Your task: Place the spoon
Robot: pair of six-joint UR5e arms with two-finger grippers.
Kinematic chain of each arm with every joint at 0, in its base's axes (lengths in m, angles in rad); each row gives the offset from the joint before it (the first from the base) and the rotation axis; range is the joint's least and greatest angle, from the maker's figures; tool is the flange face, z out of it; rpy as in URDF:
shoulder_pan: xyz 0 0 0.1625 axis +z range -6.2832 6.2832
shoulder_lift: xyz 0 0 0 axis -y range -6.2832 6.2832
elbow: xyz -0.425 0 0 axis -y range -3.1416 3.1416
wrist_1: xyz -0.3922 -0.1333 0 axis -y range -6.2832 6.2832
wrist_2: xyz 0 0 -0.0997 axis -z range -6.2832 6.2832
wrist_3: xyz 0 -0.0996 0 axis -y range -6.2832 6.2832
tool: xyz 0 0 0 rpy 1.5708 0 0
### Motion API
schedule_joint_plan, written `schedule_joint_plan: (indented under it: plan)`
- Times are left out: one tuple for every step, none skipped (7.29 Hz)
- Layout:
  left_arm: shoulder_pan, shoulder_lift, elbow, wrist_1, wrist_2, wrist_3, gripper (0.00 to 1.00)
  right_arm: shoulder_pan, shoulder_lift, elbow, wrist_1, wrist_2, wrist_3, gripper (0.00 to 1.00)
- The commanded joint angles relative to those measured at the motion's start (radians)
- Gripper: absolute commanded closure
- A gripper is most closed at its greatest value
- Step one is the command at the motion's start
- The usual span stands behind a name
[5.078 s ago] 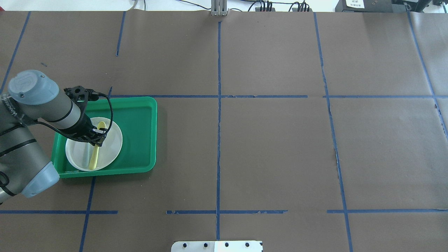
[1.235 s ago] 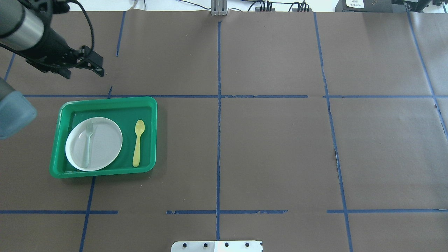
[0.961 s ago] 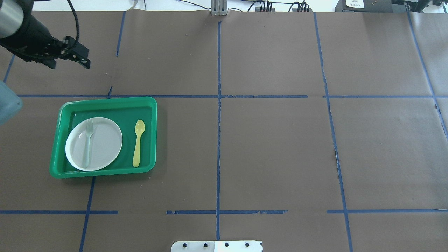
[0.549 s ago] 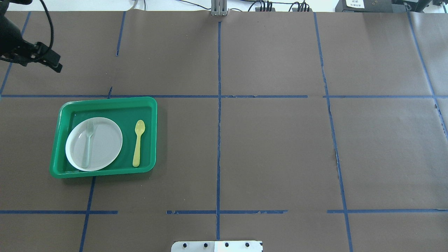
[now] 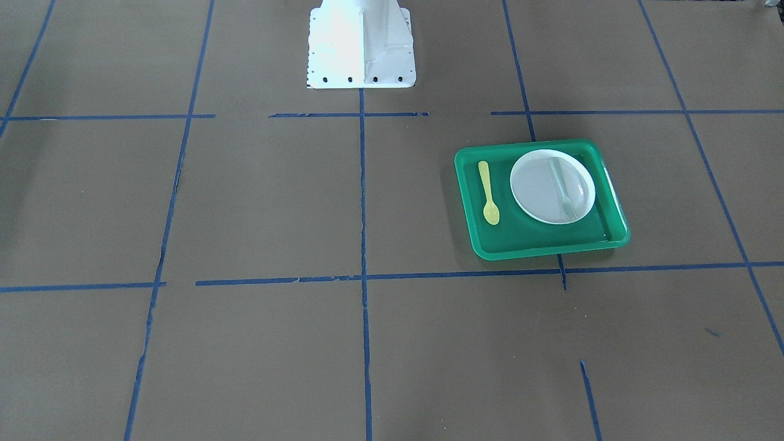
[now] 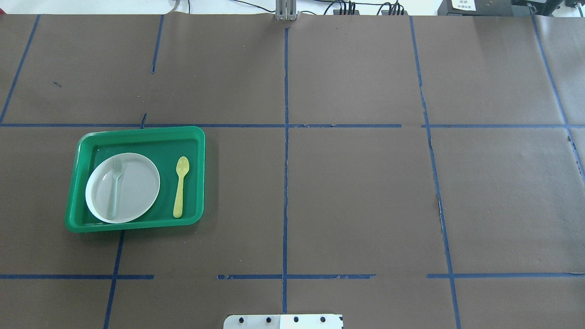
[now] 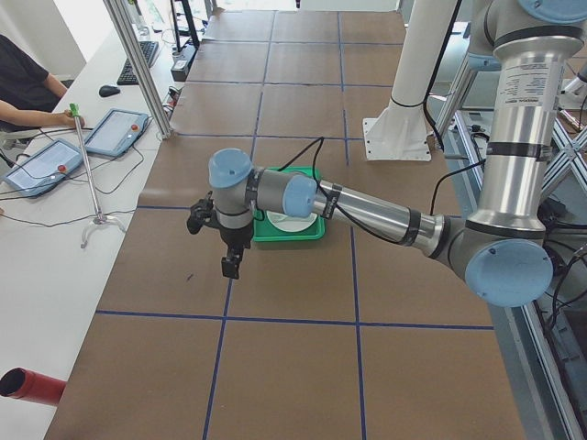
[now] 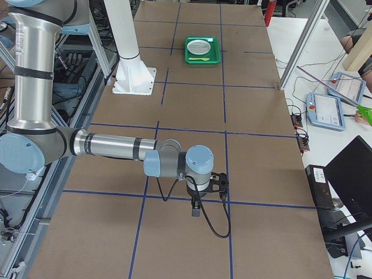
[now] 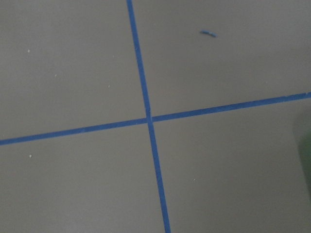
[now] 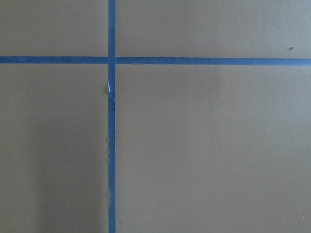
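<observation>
The spoon (image 6: pixel 181 186) is now lying in the green tray (image 6: pixel 137 130) beside the white plate (image 6: pixel 135 183); the left hand (image 7: pixel 229 266) is hovering clear of it, wide open.

In the right side view, at the top, the spoon (image 8: pixel 201 59) is only a thin yellow streak, too small for detail. In the left side view the left arm (image 7: pixel 284 194) covers most of the tray (image 7: pixel 307 234) and the plate (image 7: pixel 293 222), and the spoon is hidden there. The left tool (image 7: pixel 228 266) and the right tool (image 8: pixel 196 210) show only in the side views, and their jaws stand wide open. A blurred green patch (image 9: pixel 306 155) is cut off at the right edge of the left wrist view.
</observation>
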State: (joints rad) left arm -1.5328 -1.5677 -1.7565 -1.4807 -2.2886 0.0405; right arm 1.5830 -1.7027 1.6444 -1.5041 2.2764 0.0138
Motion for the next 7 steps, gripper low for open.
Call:
schedule_joint_plan:
  plan:
    - [-0.032,0.057,0.023,-0.009,-0.017,0.053,0.00,0.000,0.000,0.000,-0.001,0.000,-0.001,0.00]
    - [-0.032,0.083,0.038,-0.009,-0.029,0.055,0.00,0.000,0.000,0.000,-0.001,0.000,0.000,0.00]
    - [-0.032,0.107,0.038,-0.009,-0.043,0.055,0.00,0.000,0.000,0.000,-0.001,0.000,-0.001,0.00]
    - [-0.033,0.109,0.051,-0.009,-0.043,0.056,0.00,0.000,0.000,0.000,-0.001,0.000,0.000,0.00]
    - [-0.035,0.109,0.063,-0.009,-0.043,0.056,0.00,0.000,0.000,0.000,-0.001,0.000,0.000,0.00]
    - [-0.035,0.109,0.066,-0.009,-0.043,0.056,0.00,0.000,0.000,0.000,-0.001,0.000,0.000,0.00]
    - [-0.035,0.109,0.068,-0.018,-0.043,0.056,0.00,0.000,0.000,0.000,-0.001,0.000,0.000,0.00]
